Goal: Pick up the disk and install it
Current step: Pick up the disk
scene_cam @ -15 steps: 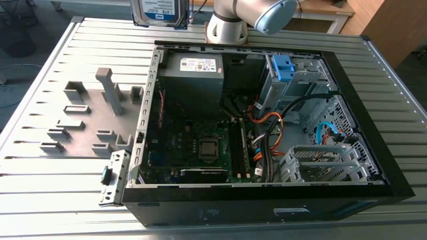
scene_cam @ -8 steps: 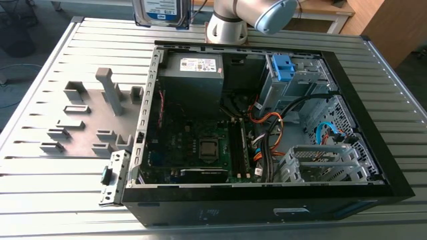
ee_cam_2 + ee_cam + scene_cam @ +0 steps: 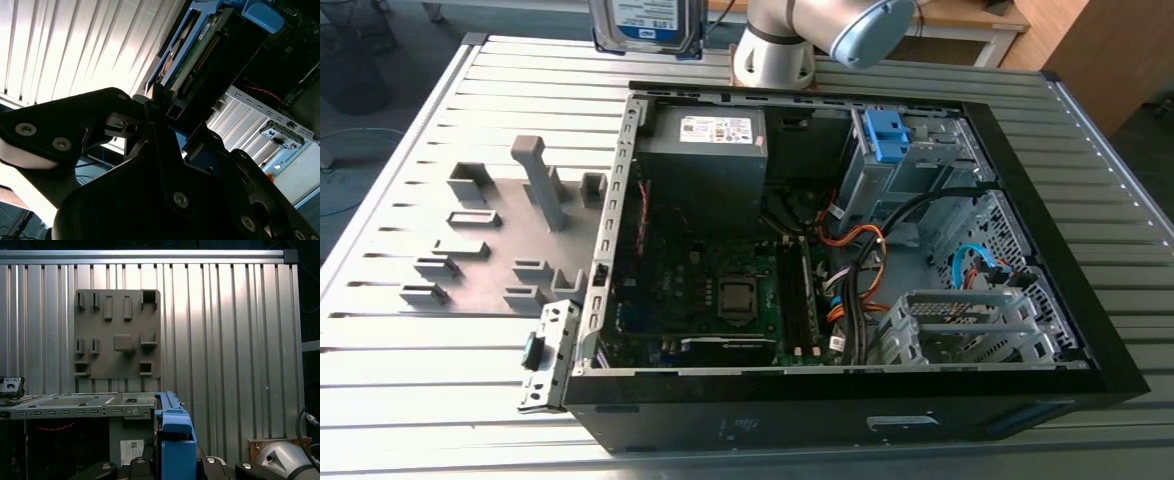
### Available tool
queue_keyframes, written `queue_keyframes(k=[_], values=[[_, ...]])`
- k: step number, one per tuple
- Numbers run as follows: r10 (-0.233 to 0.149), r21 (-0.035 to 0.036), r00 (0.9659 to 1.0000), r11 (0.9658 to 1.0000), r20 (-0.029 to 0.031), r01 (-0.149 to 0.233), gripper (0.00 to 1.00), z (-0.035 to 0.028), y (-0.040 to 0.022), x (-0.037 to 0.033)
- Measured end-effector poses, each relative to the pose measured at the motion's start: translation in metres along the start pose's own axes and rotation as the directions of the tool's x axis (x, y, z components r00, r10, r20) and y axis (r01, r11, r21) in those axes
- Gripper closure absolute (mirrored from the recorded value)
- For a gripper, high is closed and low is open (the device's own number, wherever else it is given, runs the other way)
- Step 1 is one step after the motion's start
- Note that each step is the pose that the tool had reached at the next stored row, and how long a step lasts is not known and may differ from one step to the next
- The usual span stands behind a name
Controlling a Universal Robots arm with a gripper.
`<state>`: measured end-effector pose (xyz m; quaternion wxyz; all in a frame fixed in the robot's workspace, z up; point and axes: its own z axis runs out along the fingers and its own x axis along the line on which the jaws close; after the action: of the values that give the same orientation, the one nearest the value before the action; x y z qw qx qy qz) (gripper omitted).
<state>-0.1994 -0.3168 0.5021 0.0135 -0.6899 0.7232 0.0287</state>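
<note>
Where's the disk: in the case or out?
Out. The disk sits clamped in the gripper, held upright outside the open case in the exterior view.

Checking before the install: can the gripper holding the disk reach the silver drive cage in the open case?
Probably yes: the computer case lies open with nothing over the drive cage; cables run beside it. The gripper is shut on the disk.

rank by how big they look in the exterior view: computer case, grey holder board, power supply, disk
1. computer case
2. grey holder board
3. power supply
disk: cut off at the top edge, so unranked
</note>
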Motion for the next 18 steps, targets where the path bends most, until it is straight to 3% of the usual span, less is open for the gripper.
queue_keyframes(k=[18], values=[[0.000, 0.0000, 1.0000, 1.0000, 0.0000, 0.000, 0.64, -0.0002, -0.0091, -0.0004]])
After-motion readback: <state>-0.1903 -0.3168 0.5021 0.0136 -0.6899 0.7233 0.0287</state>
